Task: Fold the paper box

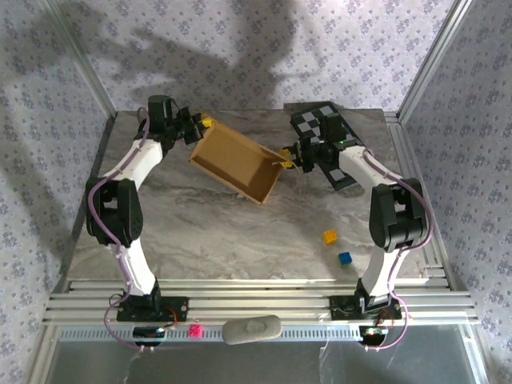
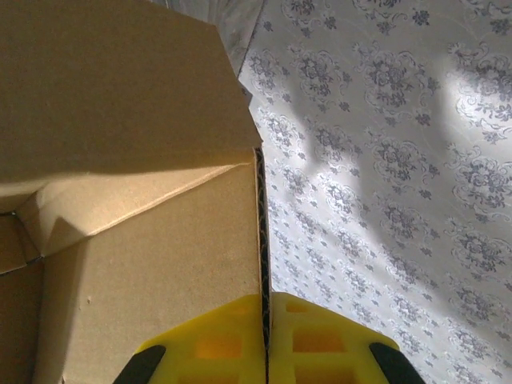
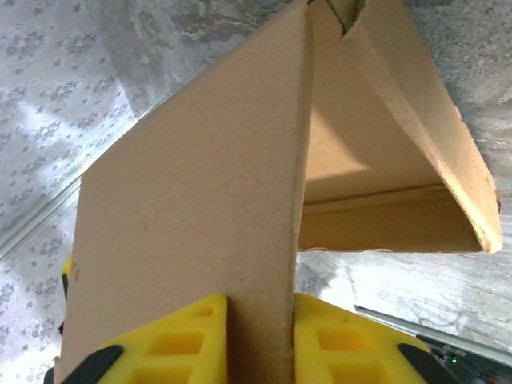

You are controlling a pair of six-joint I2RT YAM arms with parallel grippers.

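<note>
left gripper (image 1: 198, 126) is pressed together on the paper box (image 1: 234, 161), at the box's far-left corner. in the left wrist view its two yellow pads (image 2: 210, 346) meet on the thin edge of one upright cardboard wall, with no gap showing, and the gripper (image 2: 266, 340) pinches that wall edge-on. the folded brown box (image 2: 120, 160) rises to the left of the pinched edge.

right gripper (image 1: 290, 158) is closing on the opposite, right-hand end of the box. in the right wrist view its yellow pads (image 3: 180, 344) sit on either side of a cardboard panel, still closing, so the gripper (image 3: 260, 340) is not yet clamped on that panel. beyond the panel the box (image 3: 200, 184) opens into a hollow with slanting walls.

from above, the box is an open-topped brown tray, turned at an angle and spanning between the two grippers; whether its underside touches the table cannot be told.

under the box lies a grey marbled tabletop (image 1: 224, 232). a black-and-white checkered board (image 1: 316, 122) lies just right of the box, partly under the right arm. a yellow cube (image 1: 329, 237) and a blue cube (image 1: 345, 258) sit nearer than the box, to its right and well apart from it. pale floral walls (image 1: 240, 48) stand behind the box.
</note>
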